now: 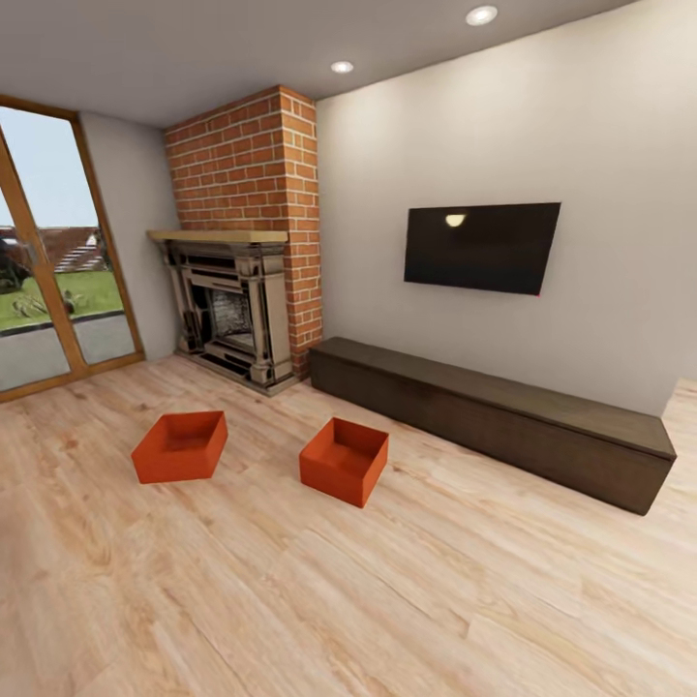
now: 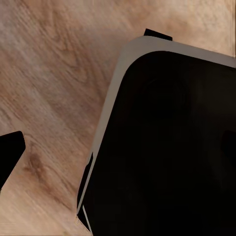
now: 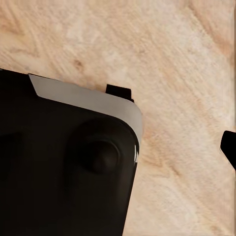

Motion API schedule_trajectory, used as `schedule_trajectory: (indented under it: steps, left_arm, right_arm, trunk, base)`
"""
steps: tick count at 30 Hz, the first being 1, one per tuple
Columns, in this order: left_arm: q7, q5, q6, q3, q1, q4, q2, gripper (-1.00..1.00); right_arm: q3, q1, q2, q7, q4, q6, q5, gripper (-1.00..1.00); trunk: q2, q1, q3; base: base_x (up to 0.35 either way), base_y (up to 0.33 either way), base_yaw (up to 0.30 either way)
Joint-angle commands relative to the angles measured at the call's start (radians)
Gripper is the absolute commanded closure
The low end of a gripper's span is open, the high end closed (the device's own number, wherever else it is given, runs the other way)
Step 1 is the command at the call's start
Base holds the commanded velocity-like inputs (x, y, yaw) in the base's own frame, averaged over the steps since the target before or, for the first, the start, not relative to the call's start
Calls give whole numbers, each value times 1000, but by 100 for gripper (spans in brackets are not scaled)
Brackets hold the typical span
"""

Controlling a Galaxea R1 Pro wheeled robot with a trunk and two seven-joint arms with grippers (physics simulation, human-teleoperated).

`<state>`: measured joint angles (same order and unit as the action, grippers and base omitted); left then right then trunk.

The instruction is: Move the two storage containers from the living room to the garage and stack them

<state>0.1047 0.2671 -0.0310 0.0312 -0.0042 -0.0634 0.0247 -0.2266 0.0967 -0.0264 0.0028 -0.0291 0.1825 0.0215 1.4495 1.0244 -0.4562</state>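
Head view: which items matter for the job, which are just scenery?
Job:
left orange-red open-top plastic bin
right orange-red open-top plastic bin

Scenery:
red brick fireplace
black wall-mounted TV
long low dark cabinet
wood-framed glass door

Evenly bright rendered room, two recessed ceiling lights (image 1: 481,15) glowing, daylight at the window (image 1: 53,252), lamp glare on the TV (image 1: 455,221), soft shadows, wide-angle stretching at edges.

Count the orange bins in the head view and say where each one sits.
2. The left bin sits on the wood floor in front of the fireplace; the right bin sits beside it, nearer the cabinet. Neither looks hidden.
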Motion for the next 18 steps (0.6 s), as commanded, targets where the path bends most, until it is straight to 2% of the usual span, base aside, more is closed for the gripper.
schedule_trajectory:
  steps: [1,9,18]
  left_arm:
    - [1,3,-3,3,0,0,0,-100]
    - [1,3,-3,3,0,0,0,-100]
    - [1,3,-3,3,0,0,0,-100]
  right_arm:
    - [-6,1,0,0,-3,5,1,-100]
    - [-8,1,0,1,-3,5,-4,-100]
    - [-10,1,0,2,-3,5,-6,-100]
  trunk:
    - [0,1,-1]
    - [0,1,-1]
    - [0,1,-1]
  base:
    - [323,0,0]
    - [323,42,-37]
    - [323,147,-227]
